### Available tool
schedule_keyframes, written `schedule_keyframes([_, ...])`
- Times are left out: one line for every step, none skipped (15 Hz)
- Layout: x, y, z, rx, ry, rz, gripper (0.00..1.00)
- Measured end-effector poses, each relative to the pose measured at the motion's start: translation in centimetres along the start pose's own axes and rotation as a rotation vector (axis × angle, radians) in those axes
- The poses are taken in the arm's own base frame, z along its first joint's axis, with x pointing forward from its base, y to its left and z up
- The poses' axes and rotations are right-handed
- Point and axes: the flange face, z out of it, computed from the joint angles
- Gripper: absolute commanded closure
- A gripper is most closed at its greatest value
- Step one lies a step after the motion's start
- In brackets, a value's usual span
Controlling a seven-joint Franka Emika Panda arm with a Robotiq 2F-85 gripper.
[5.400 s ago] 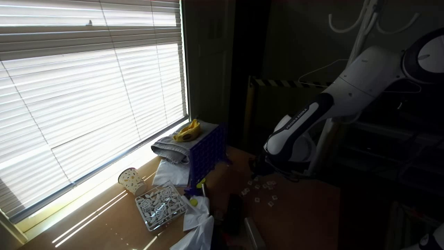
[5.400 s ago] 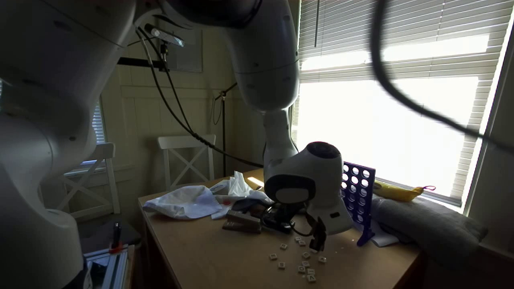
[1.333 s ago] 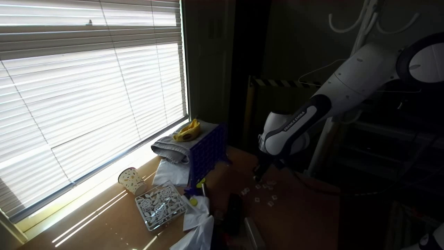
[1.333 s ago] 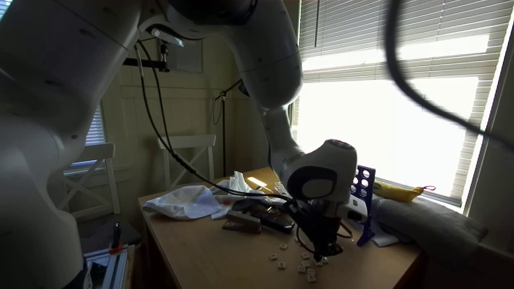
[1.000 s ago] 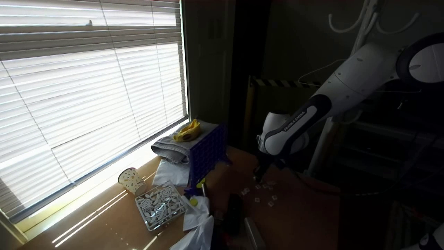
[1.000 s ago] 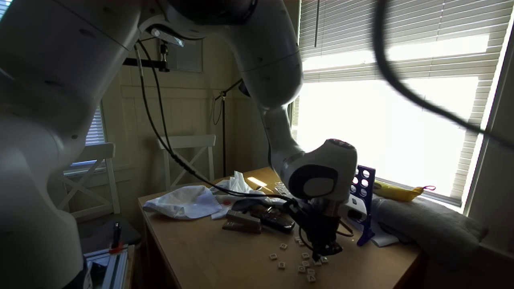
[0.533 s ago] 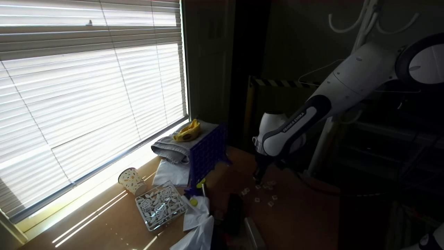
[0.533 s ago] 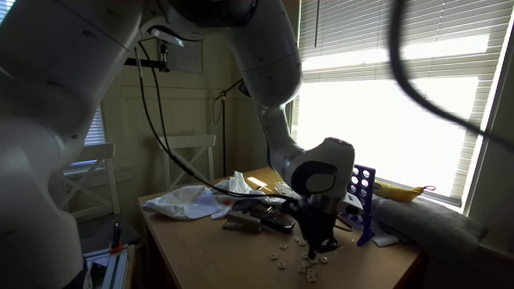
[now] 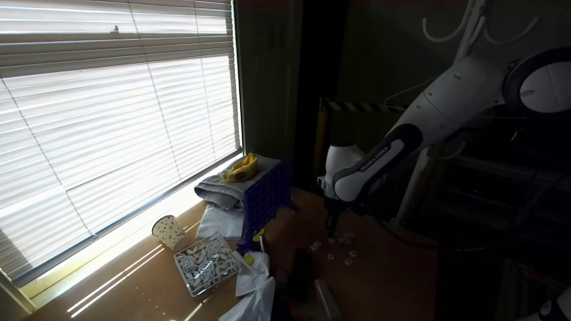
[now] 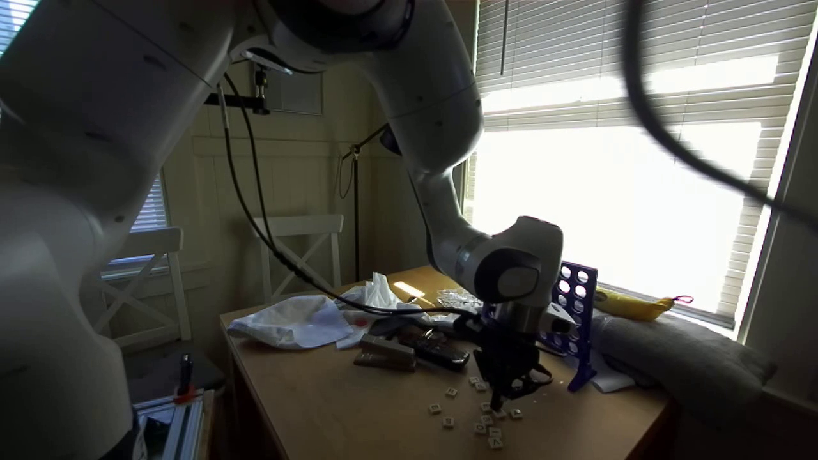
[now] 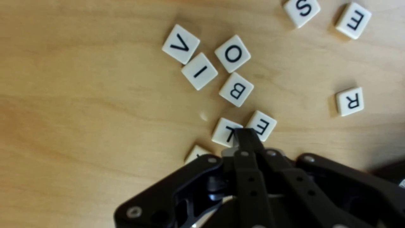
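In an exterior view, a white cloth lies rumpled at the far left corner of the surface. To its right come a peaked clump of white tissue toward the far edge and, nearer, a grey stapler-shaped thing, with a black oblong case just beside it. Next are the letter tiles, scattered between the left edge and the right corner, well in from both. The tool points down among them, narrow, its fingers pressed together. Farther right, a purple frame with round holes stands upright near the window-side edge; at that edge lies a grey towel, a yellow banana-shaped pouch on top.

In the wrist view, from the left, tile V lies close against tile I. Lower down, a mostly covered tile and a half-covered tile show left of the tool's tip. Tile O and tile B sit corner to corner above it. Tile E flanks the tip on the right. The tip overlaps its two nearest neighbours here; whether it touches either is unclear. Well apart, farther right, are tile S, tile R and a second E.
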Motion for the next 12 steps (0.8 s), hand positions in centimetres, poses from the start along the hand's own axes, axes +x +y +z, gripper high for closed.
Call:
schedule_keyframes([0.2, 0.0, 0.0, -0.006, -0.007, -0.012, 1.00])
schedule_keyframes([0.3, 0.0, 0.0, -0.011, -0.012, -0.023, 1.00])
schedule_keyframes([0.5, 0.0, -0.1, -0.017, -0.018, -0.035, 1.00])
schedule_keyframes([0.7, 0.1, -0.1, -0.022, -0.024, -0.046, 1.00])
schedule_keyframes([0.9, 0.1, -0.1, -0.028, -0.029, -0.057, 1.00])
schedule_keyframes([1.1, 0.1, -0.1, -0.034, -0.033, -0.067, 1.00])
schedule_keyframes([1.3, 0.1, -0.1, -0.039, -0.039, -0.076, 1.00])
schedule_keyframes([1.5, 0.1, -0.1, -0.043, -0.044, -0.085, 1.00])
schedule_keyframes([1.7, 0.1, -0.1, -0.047, -0.046, -0.094, 1.00])
schedule_keyframes([2.0, 0.1, -0.2, -0.051, -0.048, -0.102, 1.00])
schedule_keyframes([2.2, 0.0, -0.2, -0.054, -0.050, -0.109, 1.00])
schedule_keyframes([2.4, -0.1, -0.2, -0.056, -0.051, -0.116, 1.00])
